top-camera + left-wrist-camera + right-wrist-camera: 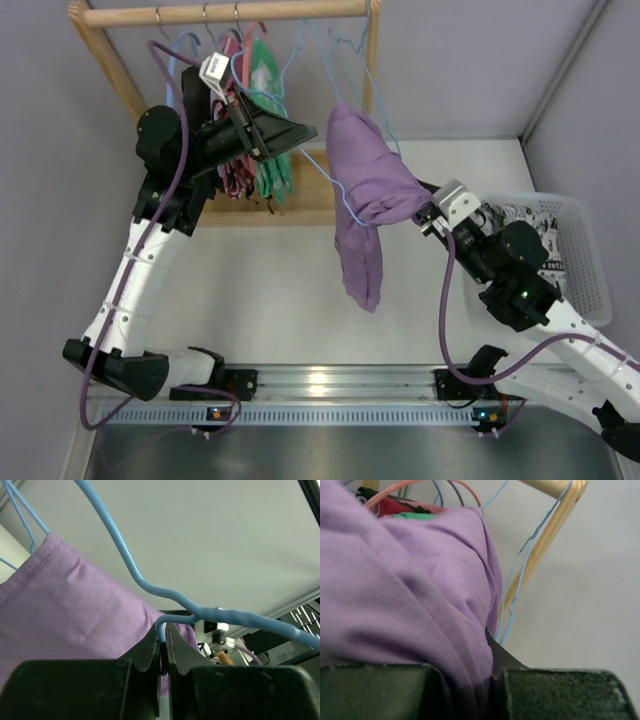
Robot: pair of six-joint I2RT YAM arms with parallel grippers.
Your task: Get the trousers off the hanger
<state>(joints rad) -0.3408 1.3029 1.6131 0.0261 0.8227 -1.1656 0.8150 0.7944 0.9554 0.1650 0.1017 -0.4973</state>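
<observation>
Top external view: left gripper (306, 130) clamped on hanger (235, 616) wire, likely to steady it. Right gripper (430, 215) pinched shut on trousers (368, 185), apparently to drag cloth sideways off wire. Trousers drape over hanger below wooden rail (220, 12). Long axis hangs downward, loose end pointing toward arm bases.

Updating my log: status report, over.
Left pincer shut on hanger. Right pincer shut on trousers, draped over hanger. Other hung clothes close by, not blocking.
</observation>
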